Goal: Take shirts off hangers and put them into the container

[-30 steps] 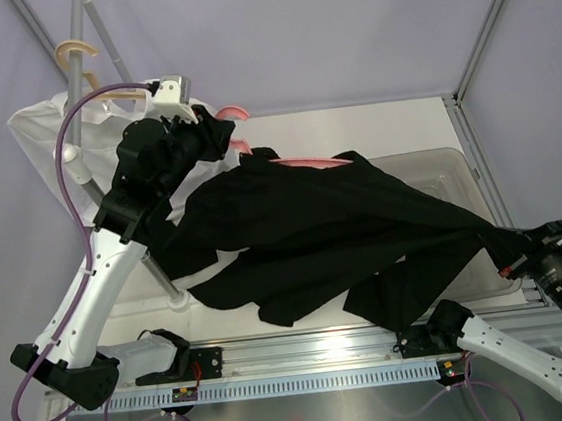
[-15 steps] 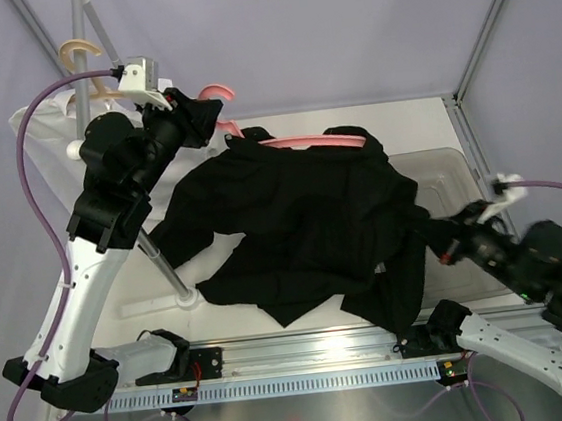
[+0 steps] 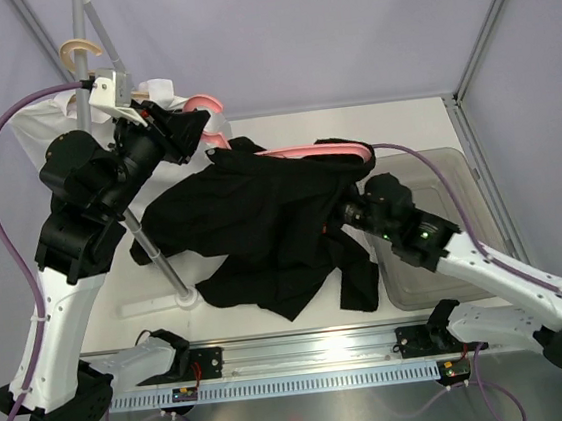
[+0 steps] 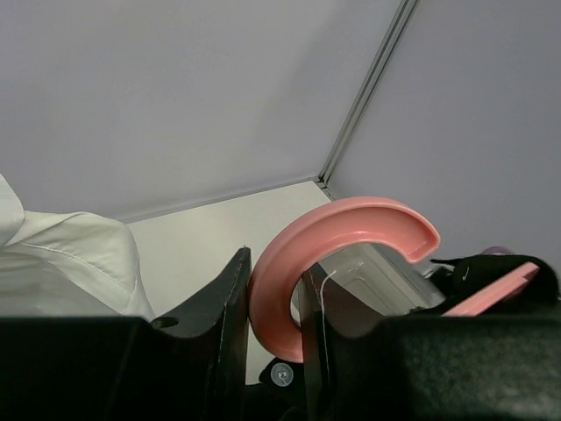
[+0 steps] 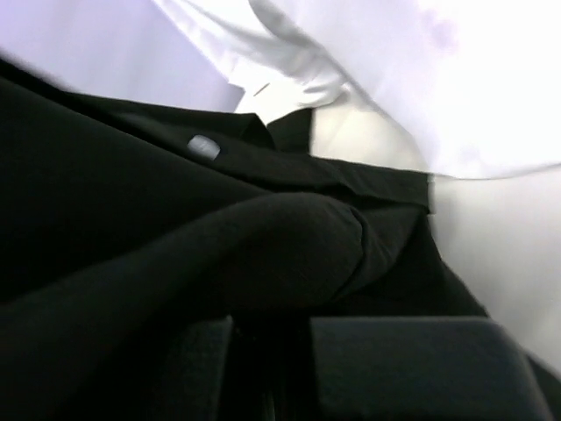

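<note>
pale table (image 3: 412, 116), container (image 3: 457, 167) at right holding no shirt yet: left gripper (image 3: 190, 130) pinches the pink hanger (image 3: 320, 148), right gripper (image 3: 340, 216) clenches the black shirt (image 3: 262, 222) still draped on it, white shirt (image 3: 36, 131) hangs far left.

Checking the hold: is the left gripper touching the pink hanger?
Touching. The left wrist view shows the left gripper clamping the pink hanger hook.

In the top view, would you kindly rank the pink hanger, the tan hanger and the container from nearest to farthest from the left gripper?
1. pink hanger: hook held in the left gripper.
2. tan hanger: upper left.
3. container: far right.
</note>
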Action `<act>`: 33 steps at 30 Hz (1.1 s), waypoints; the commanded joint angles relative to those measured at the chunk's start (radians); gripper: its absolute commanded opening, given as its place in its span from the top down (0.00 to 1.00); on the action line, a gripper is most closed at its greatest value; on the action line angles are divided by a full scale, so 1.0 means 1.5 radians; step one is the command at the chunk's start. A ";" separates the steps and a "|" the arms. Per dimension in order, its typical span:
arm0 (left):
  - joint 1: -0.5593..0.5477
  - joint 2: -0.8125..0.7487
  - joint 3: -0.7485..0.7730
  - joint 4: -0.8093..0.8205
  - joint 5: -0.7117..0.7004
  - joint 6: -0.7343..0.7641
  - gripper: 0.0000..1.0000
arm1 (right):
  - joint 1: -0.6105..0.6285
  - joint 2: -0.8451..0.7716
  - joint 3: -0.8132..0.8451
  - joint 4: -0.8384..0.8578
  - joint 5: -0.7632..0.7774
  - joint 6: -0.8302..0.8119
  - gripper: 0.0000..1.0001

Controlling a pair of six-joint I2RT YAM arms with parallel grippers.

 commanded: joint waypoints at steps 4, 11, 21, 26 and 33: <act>-0.002 0.006 0.025 0.047 0.042 -0.037 1.00 | 0.030 0.130 -0.008 0.227 -0.083 0.071 1.00; -0.001 0.008 0.021 0.036 0.036 -0.024 1.00 | 0.033 0.130 0.007 0.180 -0.043 0.049 1.00; -0.002 0.025 0.042 -0.015 0.017 0.031 1.00 | 0.034 -0.153 0.020 -0.229 0.160 0.005 0.01; -0.001 0.025 0.042 -0.017 0.027 0.030 1.00 | 0.034 -0.270 0.052 -0.414 0.228 0.002 0.01; -0.002 0.027 0.041 -0.022 0.035 0.027 1.00 | 0.033 -0.337 0.092 -0.450 0.151 -0.068 0.00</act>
